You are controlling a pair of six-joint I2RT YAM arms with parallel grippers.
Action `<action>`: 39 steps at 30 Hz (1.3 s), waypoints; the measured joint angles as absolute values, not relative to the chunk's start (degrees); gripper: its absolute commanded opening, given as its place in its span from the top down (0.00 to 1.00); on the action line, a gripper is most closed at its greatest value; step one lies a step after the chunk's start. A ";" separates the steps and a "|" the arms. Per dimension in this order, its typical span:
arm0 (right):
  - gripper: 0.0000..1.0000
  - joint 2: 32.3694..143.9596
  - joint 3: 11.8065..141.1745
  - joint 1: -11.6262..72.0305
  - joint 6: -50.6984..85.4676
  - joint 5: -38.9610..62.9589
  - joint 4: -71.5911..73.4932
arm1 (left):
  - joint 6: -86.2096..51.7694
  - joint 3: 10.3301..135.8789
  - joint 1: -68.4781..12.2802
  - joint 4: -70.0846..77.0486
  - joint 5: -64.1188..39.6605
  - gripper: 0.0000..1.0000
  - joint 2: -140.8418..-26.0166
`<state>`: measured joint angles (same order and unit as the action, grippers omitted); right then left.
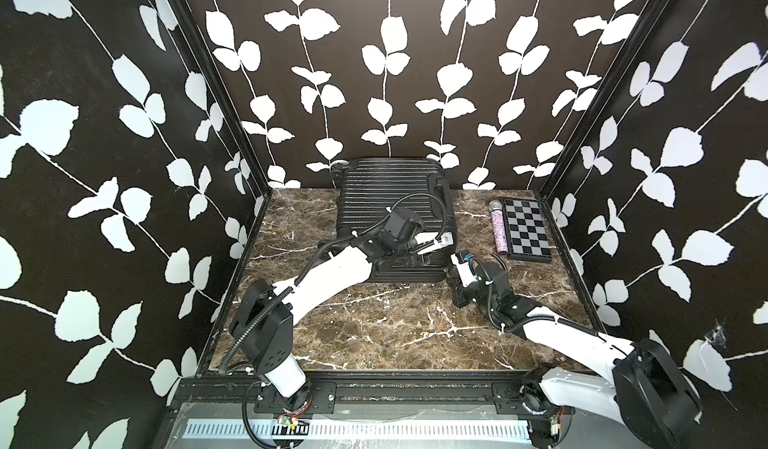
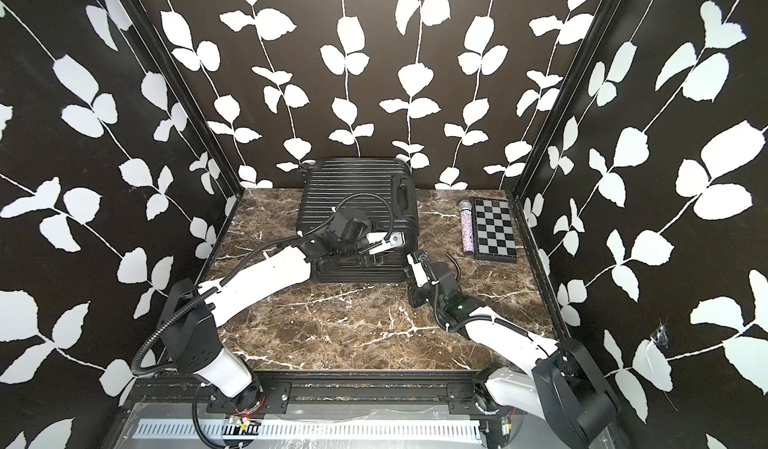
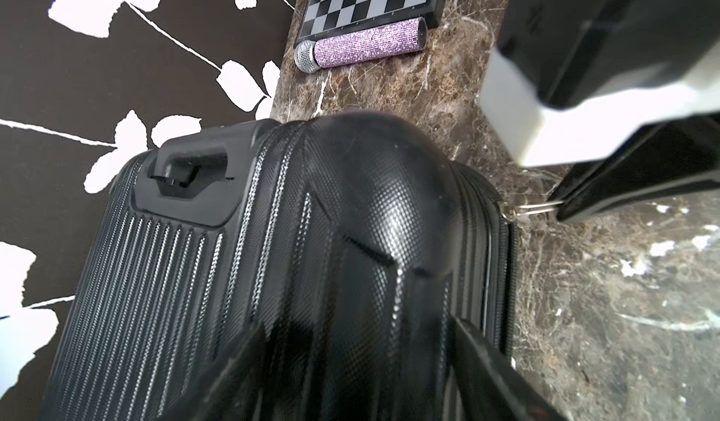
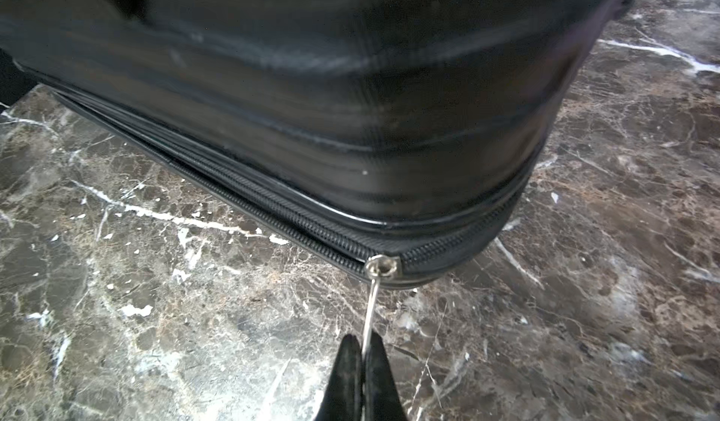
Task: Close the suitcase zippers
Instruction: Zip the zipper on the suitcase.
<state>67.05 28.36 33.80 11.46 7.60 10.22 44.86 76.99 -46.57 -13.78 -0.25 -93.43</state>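
In both top views the suitcase [image 1: 390, 202] lies flat on the marble counter [image 1: 374, 334], toward the back wall, with its shells together. The left pincer [image 1: 432, 245] hangs over its near right part. The right pincer [image 1: 459, 274] sits low at the near right corner. A checkered box [image 1: 528, 231] and a glittery microphone [image 1: 498, 231] lie well apart to the right and play no part.

From the left wrist, the left pincer's fingers [image 3: 487, 360] stand apart over the rounded corner of the shell. Whether they press on it I cannot tell. Beyond the rim, the tip of the right pincer pinches a thin metal pull [image 3: 537, 207].

From the right wrist, the right pincer is clamped on that pull, which leads to the slider [image 4: 383, 265] on the zippers [image 4: 272, 208]. On one side of the slider the teeth are meshed around the corner. On the other, along the straight edge, the track looks unjoined. I judge the job partly done: the corner is closed and a long run remains. No second slider is visible.
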 measured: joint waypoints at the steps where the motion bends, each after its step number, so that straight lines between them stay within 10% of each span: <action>1: 1.00 67.05 28.36 33.80 11.40 7.57 10.24 | 44.56 77.01 -46.57 -13.78 -0.23 0.26 -93.43; 15: 1.00 69.41 28.88 34.92 11.46 4.75 10.02 | 36.25 79.46 -43.64 -20.18 -0.38 0.03 -91.79; 39: 1.00 69.19 28.95 35.20 11.38 4.47 9.45 | 53.08 74.50 0.95 -44.51 -27.77 0.04 -70.26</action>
<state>69.19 28.95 35.20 11.38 4.47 9.45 53.08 74.50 0.95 -44.51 -27.77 -70.26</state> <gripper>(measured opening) 0.048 0.968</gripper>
